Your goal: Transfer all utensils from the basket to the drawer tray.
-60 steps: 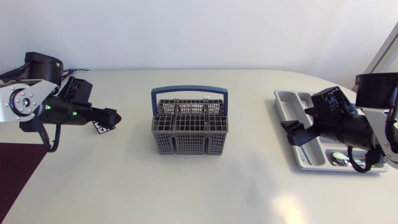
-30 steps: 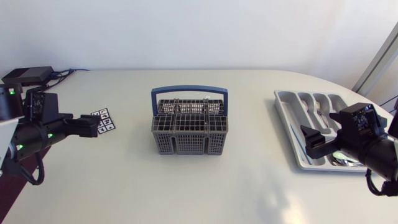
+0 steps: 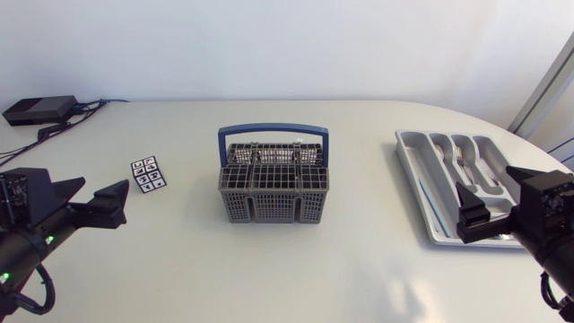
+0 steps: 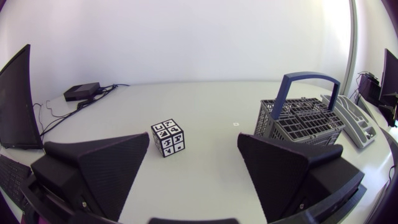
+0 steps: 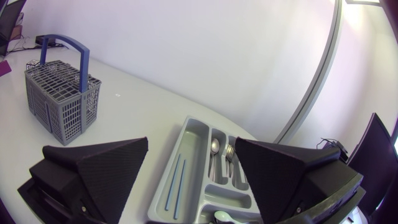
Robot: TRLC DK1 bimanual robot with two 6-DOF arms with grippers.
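Fingers of the left gripper [image 4: 194,142] stand wide apart and hold nothing. It hangs well above the table's near-left corner, with a small marker cube [image 3: 146,174] just ahead of it.

Further right, near the table's middle, stands the grey basket [image 3: 273,190], upright, its blue handle [image 3: 273,130] arching over it. The basket's long axis runs across the table from left to right, and the handle spans that same axis. From the left gripper it lies ahead and off toward the right finger's side. Both arms are well apart from it. The left seems slightly the nearer, so any further pick would probably fall to that arm, coming down from above. No utensil shows above the basket's grid top, and I cannot tell whether any remain inside.

Right again lies the drawer tray [image 3: 414,175], its long axis running from the near edge toward the far one, slightly slanted. A spoon [image 5: 214,147] and a fork [image 5: 229,153] lie lengthwise in neighbouring slots, heads apparently toward the far end. Two thin blue sticks [image 5: 174,182] lie along the long outer slot. Another spoon [image 5: 221,216] rests in the compartment nearest the right gripper [image 5: 191,144], which hangs over the tray's near end, its fingers spread wide and empty.
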